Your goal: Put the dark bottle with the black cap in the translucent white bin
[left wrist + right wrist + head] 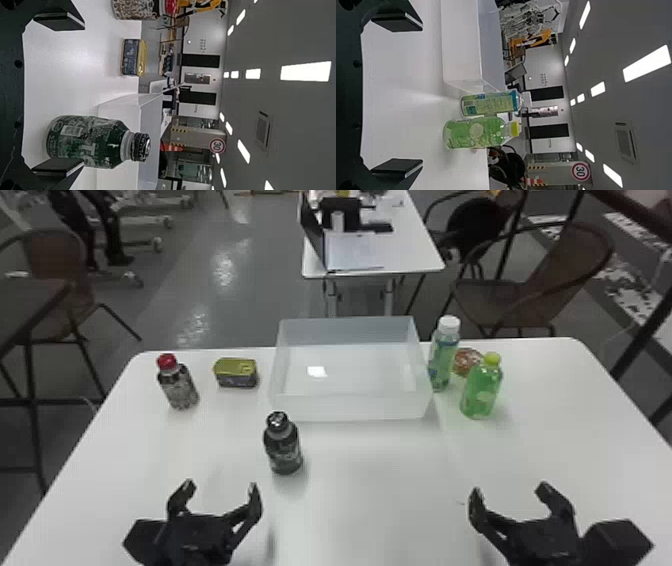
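Note:
The dark bottle with the black cap (pixel 283 446) stands upright on the table, in front of the bin's near left corner. Behind it is the translucent white bin (pixel 350 406). My left gripper (pixel 220 492) is open, nearer than the bottle and to its left, touching nothing. In the left wrist view the dark bottle (pixel 89 140) lies beyond one finger of my left gripper (pixel 59 97), with part of the bin (pixel 119 114) behind. My right gripper (pixel 511 495) stands open at the front right, empty; its fingers frame bare tabletop in the right wrist view, my right gripper (pixel 397 95).
A red-capped bottle (pixel 179 385) and a tin (pixel 236 373) stand left of the bin. At its right are a white-capped bottle (pixel 444 352), a green bottle (pixel 481 390) and a round reddish item (pixel 466 361). The white table (pixel 380 490) has its far edge just behind them.

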Controlling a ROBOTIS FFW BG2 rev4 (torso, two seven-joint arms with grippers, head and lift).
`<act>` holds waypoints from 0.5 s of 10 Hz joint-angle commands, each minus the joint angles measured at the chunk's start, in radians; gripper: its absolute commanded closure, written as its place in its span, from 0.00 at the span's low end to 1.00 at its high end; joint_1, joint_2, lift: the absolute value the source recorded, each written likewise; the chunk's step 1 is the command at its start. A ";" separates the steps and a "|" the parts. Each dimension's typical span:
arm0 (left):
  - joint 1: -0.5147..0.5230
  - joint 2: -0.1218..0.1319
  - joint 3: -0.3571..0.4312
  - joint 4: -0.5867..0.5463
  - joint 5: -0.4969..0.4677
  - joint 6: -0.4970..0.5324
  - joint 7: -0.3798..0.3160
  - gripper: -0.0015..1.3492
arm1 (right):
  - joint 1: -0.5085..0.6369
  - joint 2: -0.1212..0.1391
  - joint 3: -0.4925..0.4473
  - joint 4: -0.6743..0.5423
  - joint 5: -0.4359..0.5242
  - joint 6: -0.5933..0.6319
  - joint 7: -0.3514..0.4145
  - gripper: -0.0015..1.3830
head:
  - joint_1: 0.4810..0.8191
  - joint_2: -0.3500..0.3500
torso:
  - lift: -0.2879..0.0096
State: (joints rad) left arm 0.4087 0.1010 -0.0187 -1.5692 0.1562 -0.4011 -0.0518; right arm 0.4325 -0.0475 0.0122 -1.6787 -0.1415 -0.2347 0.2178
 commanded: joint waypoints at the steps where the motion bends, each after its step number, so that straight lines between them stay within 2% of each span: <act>1: -0.002 0.002 -0.001 0.003 -0.006 0.001 -0.002 0.08 | 0.000 0.000 0.000 0.001 0.000 0.000 0.000 0.07 | 0.63 0.60 | 0.65; 5: -0.004 -0.009 0.006 0.006 -0.007 0.001 -0.013 0.08 | 0.000 0.002 0.000 0.001 0.000 0.000 0.000 0.07 | 0.63 0.59 | 0.65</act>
State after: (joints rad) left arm 0.4047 0.0933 -0.0129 -1.5644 0.1495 -0.4001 -0.0661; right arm 0.4327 -0.0461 0.0122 -1.6773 -0.1411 -0.2347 0.2178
